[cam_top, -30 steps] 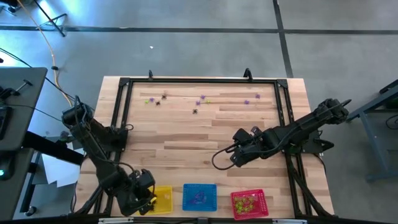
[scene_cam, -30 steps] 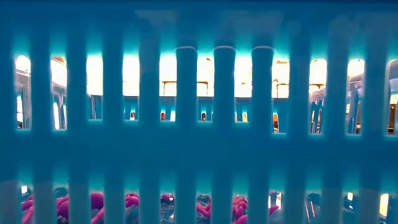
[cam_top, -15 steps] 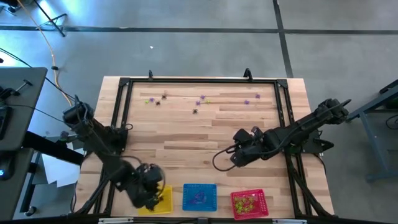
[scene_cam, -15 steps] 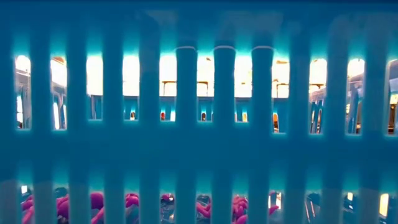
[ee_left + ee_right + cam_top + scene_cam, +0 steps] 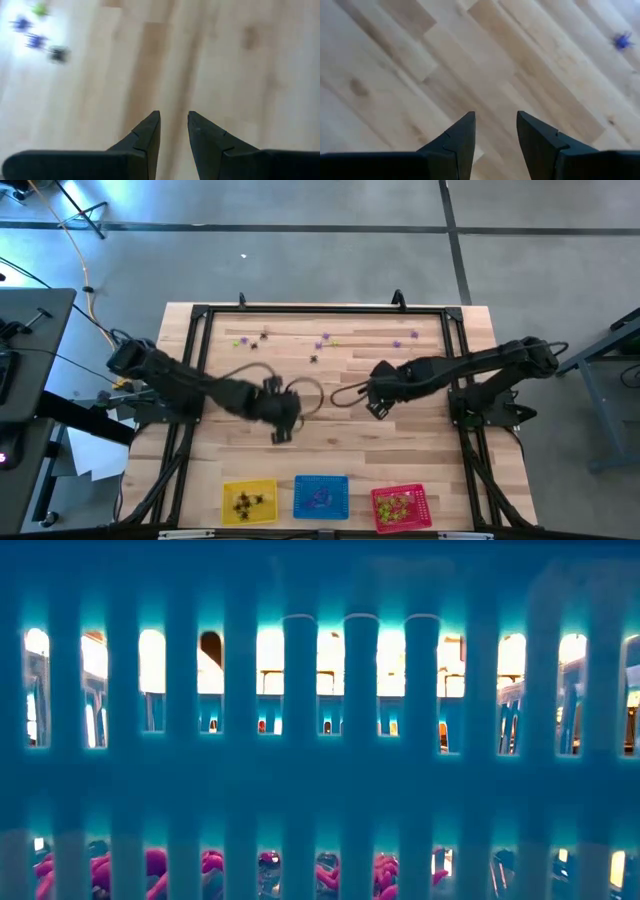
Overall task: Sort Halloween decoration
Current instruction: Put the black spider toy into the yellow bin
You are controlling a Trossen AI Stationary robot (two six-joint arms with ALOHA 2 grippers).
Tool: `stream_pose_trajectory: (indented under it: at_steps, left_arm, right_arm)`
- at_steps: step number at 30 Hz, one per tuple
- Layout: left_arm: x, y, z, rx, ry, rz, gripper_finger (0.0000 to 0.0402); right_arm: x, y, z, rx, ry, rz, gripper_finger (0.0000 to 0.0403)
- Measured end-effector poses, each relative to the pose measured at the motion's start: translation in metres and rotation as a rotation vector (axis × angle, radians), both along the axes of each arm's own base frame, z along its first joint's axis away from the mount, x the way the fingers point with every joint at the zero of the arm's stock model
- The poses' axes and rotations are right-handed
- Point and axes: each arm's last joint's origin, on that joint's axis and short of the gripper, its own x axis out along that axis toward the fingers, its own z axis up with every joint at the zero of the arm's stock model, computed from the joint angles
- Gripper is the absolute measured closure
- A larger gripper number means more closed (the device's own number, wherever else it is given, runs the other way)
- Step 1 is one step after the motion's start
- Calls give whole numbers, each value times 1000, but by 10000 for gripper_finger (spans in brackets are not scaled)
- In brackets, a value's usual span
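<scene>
Spiky trinkets (image 5: 324,341) dot the pale plank table (image 5: 420,480). Left gripper (image 5: 174,125) and right gripper (image 5: 496,127) hover with wedge fingers apart, empty.

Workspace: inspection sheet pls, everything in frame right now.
Surface: wooden table with a black frame.
Job's things: loose trinkets scattered along the far side; black ones in the yellow basket, purple in the blue basket, yellow-green in the red basket.
Clutter: nothing seen.
Grippers: left gripper open and empty over mid-table; right gripper open and empty, right of centre.
Cables: black loops between the arms; orange cable on the floor.
Surroundings: grey floor, a stand to the left.
</scene>
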Motion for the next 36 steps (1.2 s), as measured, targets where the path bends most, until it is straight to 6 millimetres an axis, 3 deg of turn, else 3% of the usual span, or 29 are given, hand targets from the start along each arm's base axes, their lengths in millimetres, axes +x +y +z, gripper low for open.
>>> stream_pose_trajectory:
  at_steps: [8,17,21,28,36]
  left_arm:
    - [16,64,-22,-58,-81,-115,316]
    - [18,152,-35,-59,-249,58,316]
    - [20,183,-53,-71,-251,163,316]
    - [28,202,-95,-158,-209,172,316]
    - [35,207,-108,-91,-226,111,316]
  right_arm:
    - [-4,-16,-1,-6,89,54,263]
    - [-4,-24,-2,28,109,111,263]
    - [-3,-29,-2,23,116,127,263]
    - [-3,-37,-2,20,121,122,263]
    - [-3,-47,-2,27,119,100,263]
